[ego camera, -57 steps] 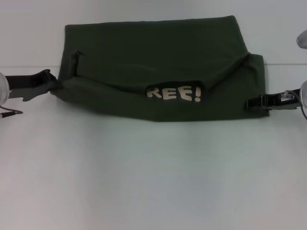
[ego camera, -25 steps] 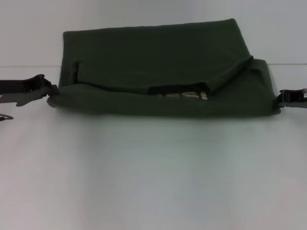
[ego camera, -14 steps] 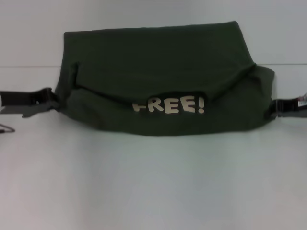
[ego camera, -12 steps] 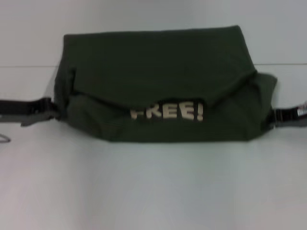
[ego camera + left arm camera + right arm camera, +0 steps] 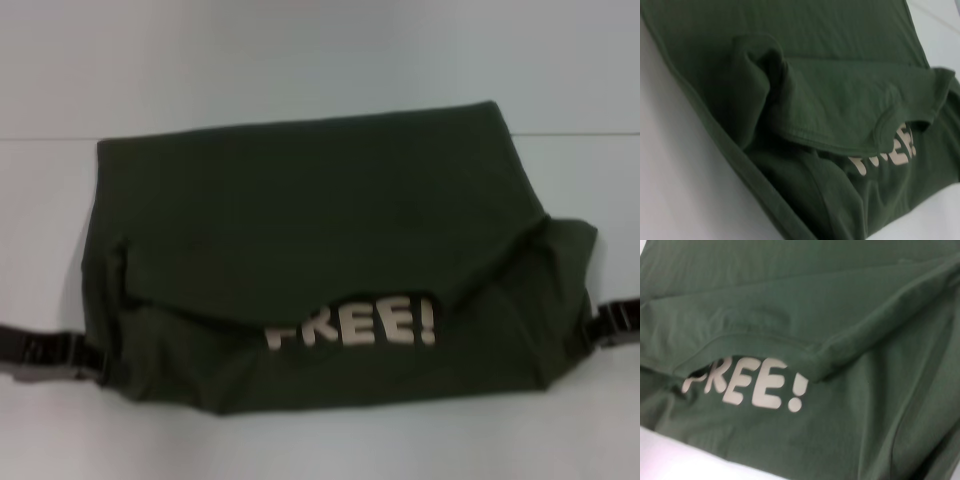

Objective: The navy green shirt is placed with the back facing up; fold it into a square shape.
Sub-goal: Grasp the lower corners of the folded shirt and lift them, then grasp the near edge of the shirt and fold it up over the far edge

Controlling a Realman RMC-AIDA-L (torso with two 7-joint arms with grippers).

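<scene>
At opposite side edges of the navy green shirt [image 5: 330,250], left gripper [image 5: 95,362] and right gripper [image 5: 590,335] grip.

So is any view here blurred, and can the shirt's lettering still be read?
Head view: soft overall, navy green shirt edges smeared, cream lettering readable. Left wrist view: letters partly hidden under a fold. Right wrist view: clearest, "REE!" legible.

Lighting: even, diffuse, moderately dim. Head view: soft overall blur, faint shadow at lower frame. No glare. Wrist views: slightly soft.
</scene>
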